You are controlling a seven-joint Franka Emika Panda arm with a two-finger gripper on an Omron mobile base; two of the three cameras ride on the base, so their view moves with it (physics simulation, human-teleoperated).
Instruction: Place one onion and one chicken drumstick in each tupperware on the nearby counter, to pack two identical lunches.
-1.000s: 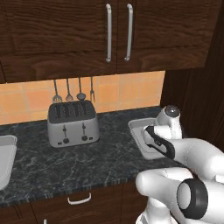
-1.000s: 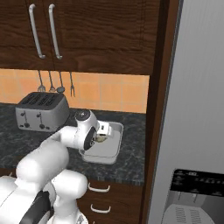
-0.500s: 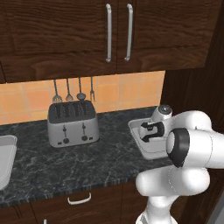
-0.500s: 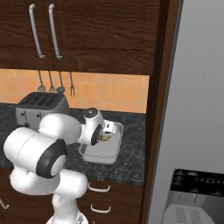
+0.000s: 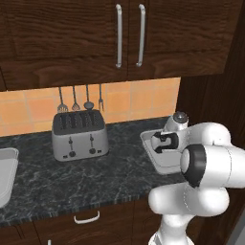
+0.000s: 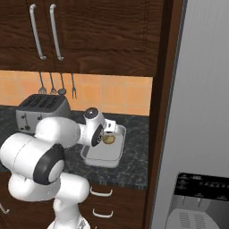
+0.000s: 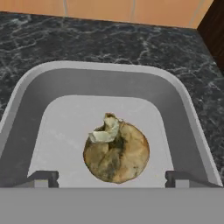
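On the counter, right of the toaster, the tupperware holds one onion on its floor. The hand hovers just above, jaws spread wide, onion released. Lifting carelessly could nudge the round onion rolling. A second ago the jaws were narrower, the arm more folded.

Even, flat rendered light; no glare, faint shadows, sharp focus, no edge distortion.
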